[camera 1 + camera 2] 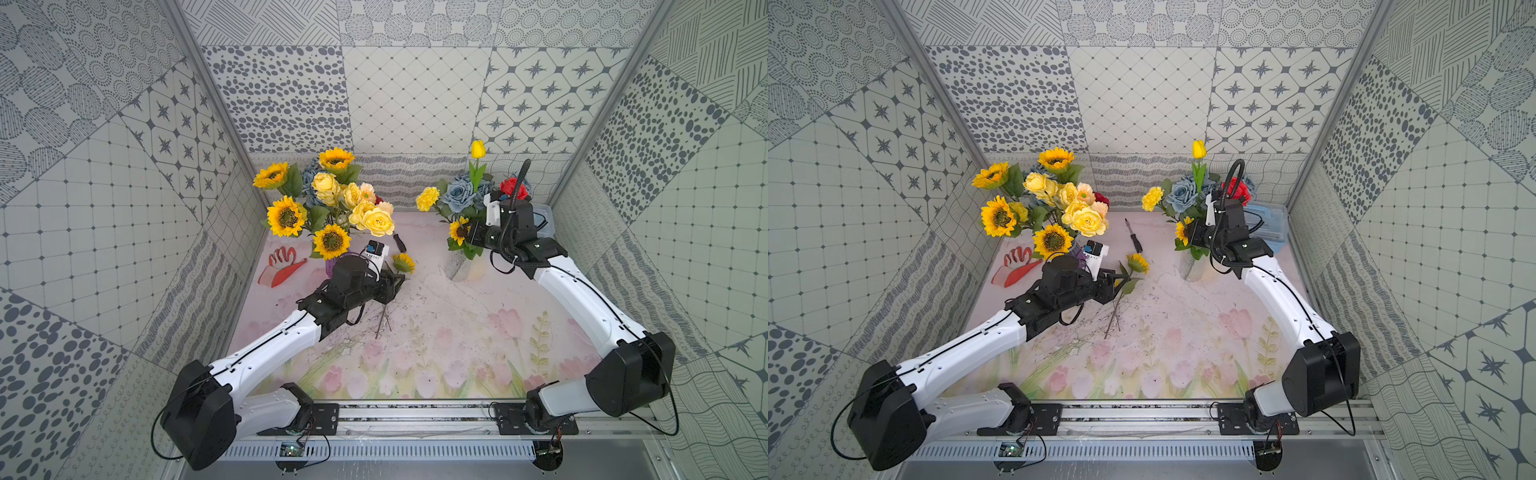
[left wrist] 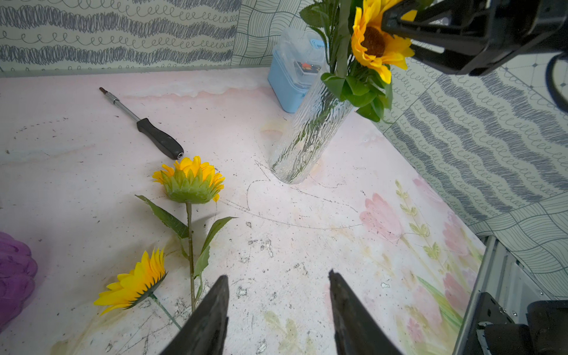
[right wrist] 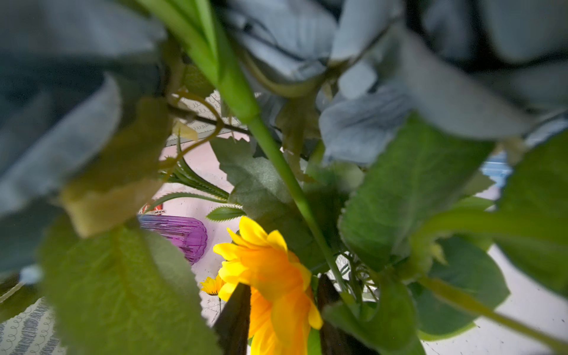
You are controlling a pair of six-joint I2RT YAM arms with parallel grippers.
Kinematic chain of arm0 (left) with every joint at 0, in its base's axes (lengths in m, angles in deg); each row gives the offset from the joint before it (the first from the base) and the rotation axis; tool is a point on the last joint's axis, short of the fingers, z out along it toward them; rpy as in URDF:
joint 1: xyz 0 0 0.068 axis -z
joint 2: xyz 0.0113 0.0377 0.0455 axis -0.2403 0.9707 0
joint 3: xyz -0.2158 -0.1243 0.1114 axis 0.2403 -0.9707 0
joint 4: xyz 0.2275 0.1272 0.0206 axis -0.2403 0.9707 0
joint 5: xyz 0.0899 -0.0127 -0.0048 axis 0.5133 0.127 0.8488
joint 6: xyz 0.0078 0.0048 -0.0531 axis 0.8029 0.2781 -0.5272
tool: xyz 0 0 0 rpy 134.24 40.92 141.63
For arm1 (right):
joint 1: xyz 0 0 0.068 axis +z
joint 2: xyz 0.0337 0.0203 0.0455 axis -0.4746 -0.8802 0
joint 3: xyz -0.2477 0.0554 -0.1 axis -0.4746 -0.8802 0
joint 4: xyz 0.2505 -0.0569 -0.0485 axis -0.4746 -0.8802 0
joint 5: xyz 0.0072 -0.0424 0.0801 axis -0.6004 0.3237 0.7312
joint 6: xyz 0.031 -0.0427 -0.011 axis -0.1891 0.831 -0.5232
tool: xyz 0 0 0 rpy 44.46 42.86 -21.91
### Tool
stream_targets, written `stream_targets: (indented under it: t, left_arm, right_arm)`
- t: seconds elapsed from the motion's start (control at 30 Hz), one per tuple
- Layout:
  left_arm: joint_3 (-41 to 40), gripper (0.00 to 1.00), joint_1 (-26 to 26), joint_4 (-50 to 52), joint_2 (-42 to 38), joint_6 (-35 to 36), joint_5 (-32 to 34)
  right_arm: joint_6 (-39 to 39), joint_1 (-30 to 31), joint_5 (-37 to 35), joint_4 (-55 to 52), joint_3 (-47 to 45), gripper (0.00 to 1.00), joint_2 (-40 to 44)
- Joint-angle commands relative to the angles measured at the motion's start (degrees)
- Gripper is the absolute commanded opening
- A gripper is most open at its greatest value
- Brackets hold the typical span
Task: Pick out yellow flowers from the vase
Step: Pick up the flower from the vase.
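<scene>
The right gripper [image 3: 282, 285], nearer the vase [image 2: 307, 138], straddles its low sunflower [image 3: 267, 264] head, grip unclear; the left gripper [image 2: 278, 275] hangs spread, empty, over the table [image 2: 307, 239].

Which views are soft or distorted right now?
Right wrist: near leaves and grey-blue petals heavily blurred, sunflower clearer. Left wrist: sharp, though the clear vase looks tilted, wide-angle. Both top views: sharp, evenly lit, walls splayed outward.
</scene>
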Motion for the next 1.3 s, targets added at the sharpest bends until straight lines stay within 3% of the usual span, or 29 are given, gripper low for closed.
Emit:
stream_targets:
  t: [0.0,0.3,0.53,0.57,0.67,0.97,1.07,1.27]
  left_arm:
    - [0.78,0.48,-0.44,-1.84,-0.04,1.12,-1.16]
    - [1.28,0.41,-0.34,-1.93,0.26,1.57,-1.87]
    - [1.79,0.40,-0.25,-1.75,0.30,2.24,-2.10]
    - [1.93,0.42,-0.26,-1.60,0.26,2.63,-2.13]
    - [2.41,0.62,-0.16,-1.36,-0.04,4.34,-2.19]
    - [4.59,0.93,2.32,-1.09,-0.35,13.20,-2.21]
    - [4.86,0.98,3.01,-2.57,0.30,15.27,-2.40]
    - [6.52,0.98,4.33,-6.90,2.88,18.32,-3.32]
  right_arm:
    - [-0.07,-0.48,-0.74,0.15,1.80,0.29,0.87]
    - [0.68,-0.69,-0.01,-1.77,2.94,0.07,1.12]
    - [-0.82,-0.73,3.61,-1.19,3.38,0.00,2.18]
    - [-1.30,-0.71,4.71,-0.98,3.47,0.00,2.55]
    - [-3.14,-0.72,8.55,0.35,3.63,0.00,3.35]
    - [-6.94,-0.60,15.66,0.44,8.10,0.00,4.78]
    - [-6.80,-0.63,16.53,-2.02,10.97,0.00,5.11]
    - [-7.94,-0.66,19.89,-5.92,15.15,0.00,6.49]
